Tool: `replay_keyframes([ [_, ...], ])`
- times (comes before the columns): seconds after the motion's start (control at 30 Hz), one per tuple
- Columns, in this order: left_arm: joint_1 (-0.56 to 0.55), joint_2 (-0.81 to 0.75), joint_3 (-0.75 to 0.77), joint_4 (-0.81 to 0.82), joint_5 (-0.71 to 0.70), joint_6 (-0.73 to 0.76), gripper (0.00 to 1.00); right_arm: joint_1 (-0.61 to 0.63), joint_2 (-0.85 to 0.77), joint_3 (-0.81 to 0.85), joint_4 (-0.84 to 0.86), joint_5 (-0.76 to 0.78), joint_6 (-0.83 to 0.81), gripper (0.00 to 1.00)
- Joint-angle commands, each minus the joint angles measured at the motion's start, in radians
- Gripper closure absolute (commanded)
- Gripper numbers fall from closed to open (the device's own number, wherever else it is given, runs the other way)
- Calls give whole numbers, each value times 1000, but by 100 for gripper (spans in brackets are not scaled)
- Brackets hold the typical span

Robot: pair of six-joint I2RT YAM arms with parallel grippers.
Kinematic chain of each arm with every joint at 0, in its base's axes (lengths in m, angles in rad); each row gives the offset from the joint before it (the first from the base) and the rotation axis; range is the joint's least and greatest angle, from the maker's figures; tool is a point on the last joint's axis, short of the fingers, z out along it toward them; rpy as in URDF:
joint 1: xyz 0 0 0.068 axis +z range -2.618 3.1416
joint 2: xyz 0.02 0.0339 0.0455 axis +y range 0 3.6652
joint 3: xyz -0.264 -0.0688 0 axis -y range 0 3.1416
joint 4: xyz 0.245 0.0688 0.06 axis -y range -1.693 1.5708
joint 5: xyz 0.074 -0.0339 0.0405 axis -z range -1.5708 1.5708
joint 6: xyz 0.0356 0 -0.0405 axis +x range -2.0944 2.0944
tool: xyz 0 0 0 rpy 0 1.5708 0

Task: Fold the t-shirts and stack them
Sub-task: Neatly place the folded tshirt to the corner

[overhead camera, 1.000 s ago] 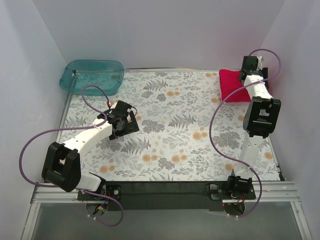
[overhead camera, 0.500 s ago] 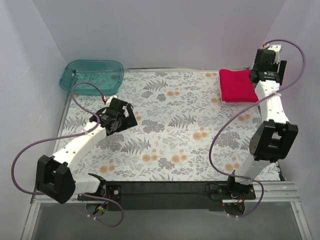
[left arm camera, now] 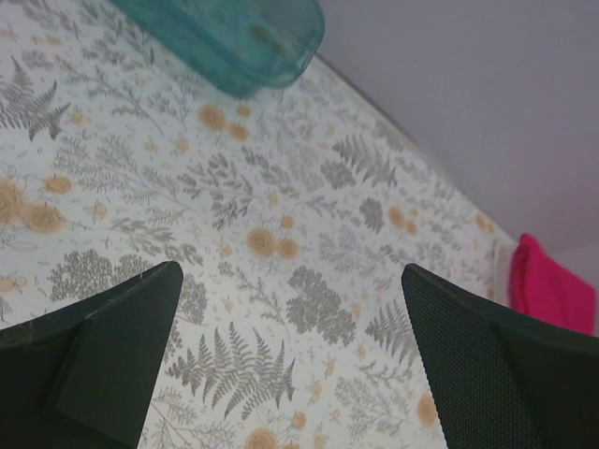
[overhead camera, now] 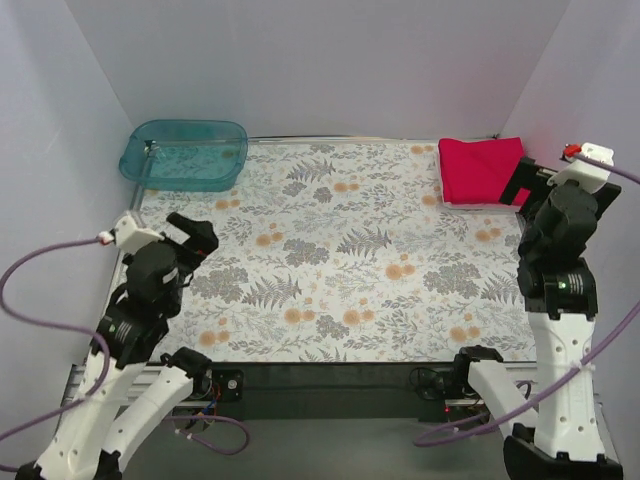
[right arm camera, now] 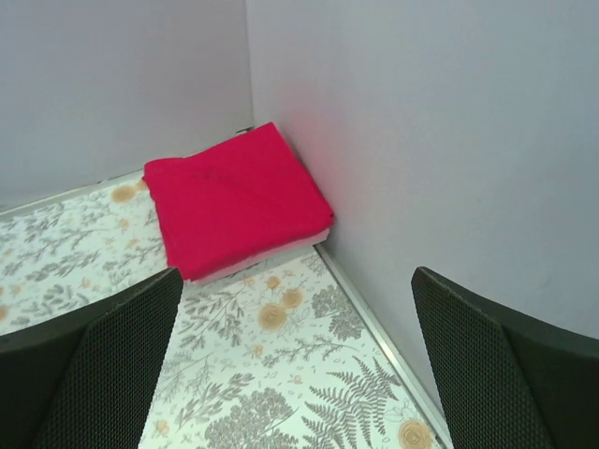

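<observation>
1. You find the red t-shirt (overhead camera: 480, 170) folded into a flat rectangle at the far right corner of the floral table (overhead camera: 340, 300), close against the right wall (right arm camera: 421, 140).
2. In the right wrist view you see the white t-shirt (right arm camera: 267, 259) only as a pale edge under the near side of the red t-shirt, which lies on top of it. The two form one stack.
3. Note the right gripper (right arm camera: 299, 365): its two dark fingers stand wide apart with nothing between them. It is raised near the table's right edge, with the stack ahead of it and untouched.
4. Note the left gripper (left arm camera: 290, 365): it is likewise spread wide and empty. It is raised over the left side of the table, well apart from the stack.
5. You see the teal tub (overhead camera: 185, 153) at the far left corner, well apart from both shirts.
</observation>
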Motion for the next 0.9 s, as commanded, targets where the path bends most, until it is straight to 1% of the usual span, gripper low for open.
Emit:
replay_keyframes([
  [0.0,2,-172,-65,67,-127,56,2,55,-116,-86,-11,-3,0,2],
  [0.07,1,-241,-93,125,-139,102,2,56,-193,-170,-36,-12,7,2],
  [0.1,2,-305,-122,144,-144,116,2,56,-276,-196,-42,-9,29,2],
  [0.13,2,-328,-135,168,-145,125,2,55,-316,-225,-44,-27,37,2],
  [0.17,1,-354,-151,175,-150,130,2,55,-392,-266,-47,-49,38,2],
  [0.27,1,-401,-198,170,-147,110,2,55,-495,-336,-45,-129,37,2],
  [0.37,1,-411,-246,167,-121,56,2,55,-523,-373,-61,-170,6,2],
  [0.47,2,-404,-284,210,-50,15,2,55,-513,-385,-97,-184,9,2],
  [0.57,1,-382,-317,219,-56,-51,2,55,-511,-391,-105,-196,21,2],
  [0.63,2,-369,-330,245,-47,-50,2,56,-514,-391,-105,-230,20,2],
  [0.87,1,-275,-332,300,-15,-39,2,55,-523,-388,-107,-255,23,2],
])
